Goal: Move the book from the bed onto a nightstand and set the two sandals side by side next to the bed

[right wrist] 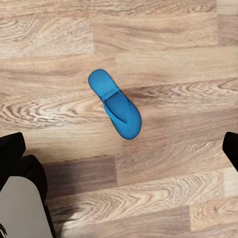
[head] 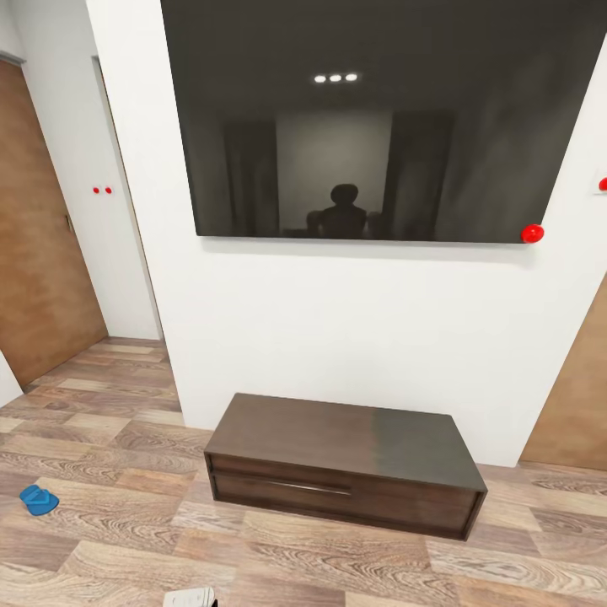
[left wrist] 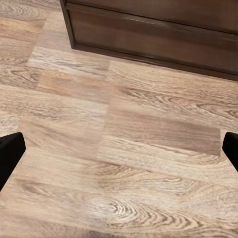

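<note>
Looking ahead, the robot faces a white wall with a big dark screen [head: 371, 118] on it. Below the screen, a long low cabinet [head: 346, 459] of dark wood stands on the wooden floor [head: 126, 539]. This is not the small table by the bed. A brown door [head: 38, 244] is at the far left.

One blue sandal [head: 38, 500] lies on the floor at the near left, well apart from the cabinet. The right wrist view looks down at a blue sandal [right wrist: 115, 104] lying flat on the floor boards. I cannot tell if it is the same one or the other one of the pair.

The right gripper [right wrist: 121, 148] is wide open and holds nothing. Its black fingertips [right wrist: 10, 148] sit at the two sides of the picture, and the sandal is between them but lower down, not touched. The left gripper [left wrist: 119, 148] is wide open too, over bare floor just beside the front of the cabinet.

Something small and pale [head: 190, 598] peeks in at the near edge of the head view. It is too cut off to tell what it is.

I think the task is hardly begun. No sandal is picked up, none is in a gripper, and no pair lies side by side. The bed and book come later, I guess. Grabbing this sandal looks like the next job.
</note>
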Robot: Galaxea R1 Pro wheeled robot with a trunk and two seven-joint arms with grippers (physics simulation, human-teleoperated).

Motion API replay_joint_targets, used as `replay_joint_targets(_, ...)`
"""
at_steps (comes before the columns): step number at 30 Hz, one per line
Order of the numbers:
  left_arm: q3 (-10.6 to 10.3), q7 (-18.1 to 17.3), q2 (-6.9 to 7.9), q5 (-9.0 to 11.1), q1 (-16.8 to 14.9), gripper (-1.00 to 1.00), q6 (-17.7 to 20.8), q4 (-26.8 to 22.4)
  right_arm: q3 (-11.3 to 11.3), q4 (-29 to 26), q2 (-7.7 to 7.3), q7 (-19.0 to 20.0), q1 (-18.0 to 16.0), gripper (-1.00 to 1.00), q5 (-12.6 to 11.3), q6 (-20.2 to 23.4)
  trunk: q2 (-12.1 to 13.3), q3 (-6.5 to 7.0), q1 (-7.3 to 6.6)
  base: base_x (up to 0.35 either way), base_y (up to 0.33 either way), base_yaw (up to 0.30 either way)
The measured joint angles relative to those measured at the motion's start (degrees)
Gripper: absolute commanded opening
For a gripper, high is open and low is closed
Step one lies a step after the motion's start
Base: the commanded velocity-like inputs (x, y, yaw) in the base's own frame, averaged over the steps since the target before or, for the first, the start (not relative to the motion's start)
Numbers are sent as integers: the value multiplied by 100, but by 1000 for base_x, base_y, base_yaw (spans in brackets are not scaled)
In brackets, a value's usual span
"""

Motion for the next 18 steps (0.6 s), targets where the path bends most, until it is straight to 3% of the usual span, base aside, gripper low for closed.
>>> replay_joint_targets(18,0,-6,4,-7,0,100,0,0,1,2,0,0,0,100,-1,-6,-722,-323,396,0,0,0)
